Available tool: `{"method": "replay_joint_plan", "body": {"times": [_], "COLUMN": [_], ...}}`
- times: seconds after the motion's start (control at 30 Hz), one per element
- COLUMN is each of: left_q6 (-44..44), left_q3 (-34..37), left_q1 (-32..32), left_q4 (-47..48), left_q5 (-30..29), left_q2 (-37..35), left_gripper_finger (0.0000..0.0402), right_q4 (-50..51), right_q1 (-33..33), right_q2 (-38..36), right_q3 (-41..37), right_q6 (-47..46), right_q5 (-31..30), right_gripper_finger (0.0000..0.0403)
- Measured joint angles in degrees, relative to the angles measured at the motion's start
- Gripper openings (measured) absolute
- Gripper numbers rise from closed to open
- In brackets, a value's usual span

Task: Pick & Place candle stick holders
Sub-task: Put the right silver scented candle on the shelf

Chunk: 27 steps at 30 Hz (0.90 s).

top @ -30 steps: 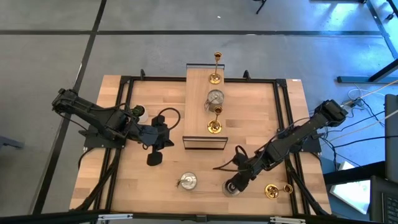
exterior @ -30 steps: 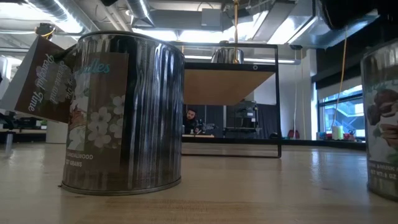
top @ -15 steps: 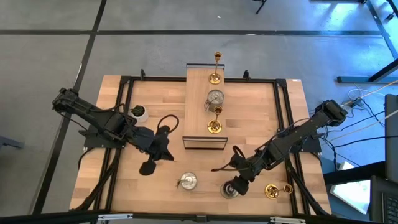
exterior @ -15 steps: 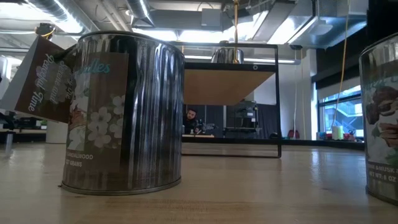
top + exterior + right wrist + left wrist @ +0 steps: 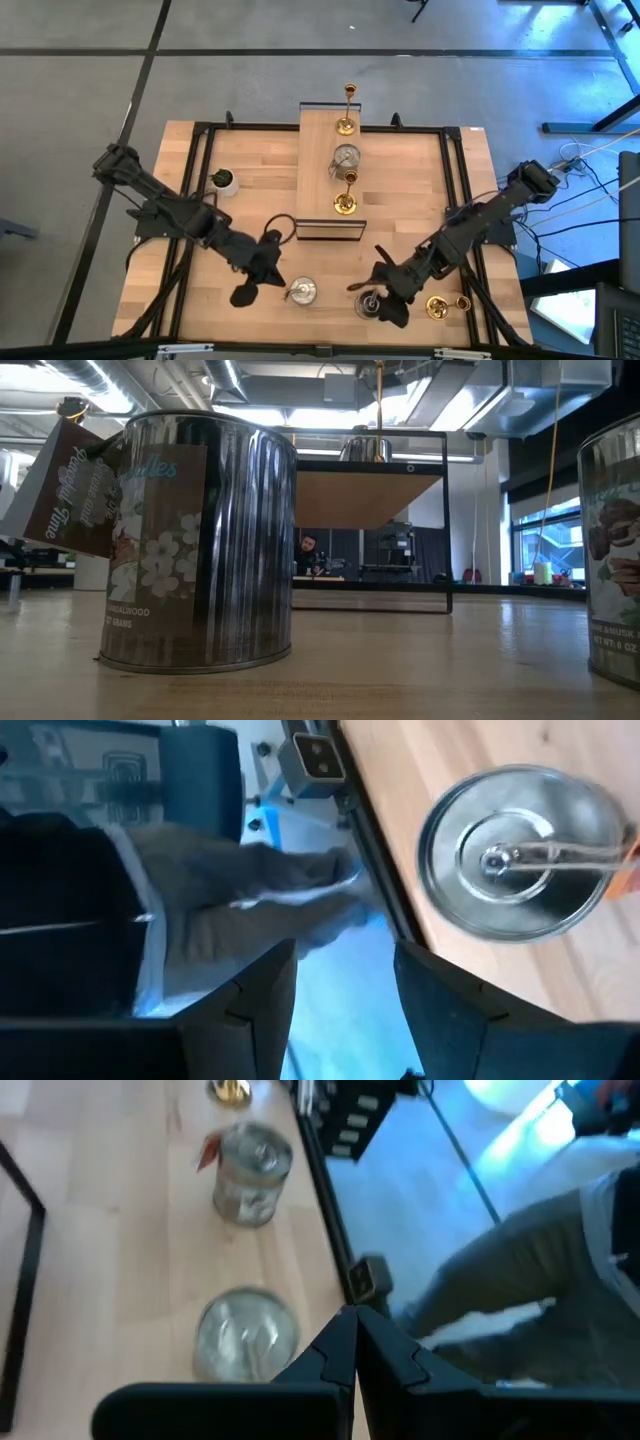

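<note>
Two squat silver holders stand on their bases near the table's near edge: a left one (image 5: pixel 300 292) (image 5: pixel 195 540) (image 5: pixel 245 1338) and a right one (image 5: pixel 367 303) (image 5: pixel 520 850) (image 5: pixel 612 560). My left gripper (image 5: pixel 272 278) (image 5: pixel 352 1325) hangs shut above the table, just left of the left holder. My right gripper (image 5: pixel 388 305) (image 5: pixel 340 990) is open beside the right holder, with only the floor between its fingers. A gold candlestick (image 5: pixel 440 307) stands upright to the right. On the raised shelf (image 5: pixel 320 170) stand two gold candlesticks (image 5: pixel 347 110) (image 5: pixel 345 195) and a silver holder (image 5: pixel 346 157).
A small white pot with a green plant (image 5: pixel 224 181) stands at the table's left. The black-framed shelf takes the middle and far part. A person in grey trousers (image 5: pixel 520 1290) (image 5: pixel 230 890) stands just beyond the table's near edge (image 5: pixel 335 1210).
My left gripper has swung toward the near edge, up to the left silver holder, and has tipped more level. My right gripper has risen a little by the right holder, drifted toward the near edge and rolled. Both holders stay standing.
</note>
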State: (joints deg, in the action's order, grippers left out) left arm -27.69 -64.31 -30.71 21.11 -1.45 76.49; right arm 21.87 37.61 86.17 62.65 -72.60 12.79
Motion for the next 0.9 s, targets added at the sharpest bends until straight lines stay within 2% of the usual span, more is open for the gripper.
{"method": "replay_joint_plan", "body": {"times": [0.1, 0.2, 0.37, 0.6, 0.9], "left_q6": [-3.0, -6.5, -11.3, -15.2, -20.9], "left_q3": [-0.2, -2.6, -10.2, -20.0, -22.3], "left_q1": [-2.8, -5.2, -7.2, -6.2, -5.3], "left_q4": [-3.8, -2.8, -0.3, 2.2, 1.2], "left_q5": [-7.3, -14.8, -23.7, -25.0, -26.1], "left_q2": [1.7, 4.7, 11.4, 21.6, 27.0], "left_gripper_finger": [0.0001, 0.0001, 0.0001, 0.0001, 0.0001], "right_q4": [0.1, 0.1, 0.7, 5.5, 14.1], "right_q1": [1.5, 2.7, 4.7, 8.2, 8.9], "right_q2": [-0.1, -0.1, -0.1, -0.1, 0.1], "right_q3": [0.0, 0.0, 0.0, 0.0, 0.0], "right_q6": [1.9, 3.9, 9.2, 22.3, 35.6], "right_q5": [-5.2, -8.9, -11.2, -10.9, -13.4], "right_gripper_finger": [0.0174, 0.0174, 0.0174, 0.0174, 0.0174]}}
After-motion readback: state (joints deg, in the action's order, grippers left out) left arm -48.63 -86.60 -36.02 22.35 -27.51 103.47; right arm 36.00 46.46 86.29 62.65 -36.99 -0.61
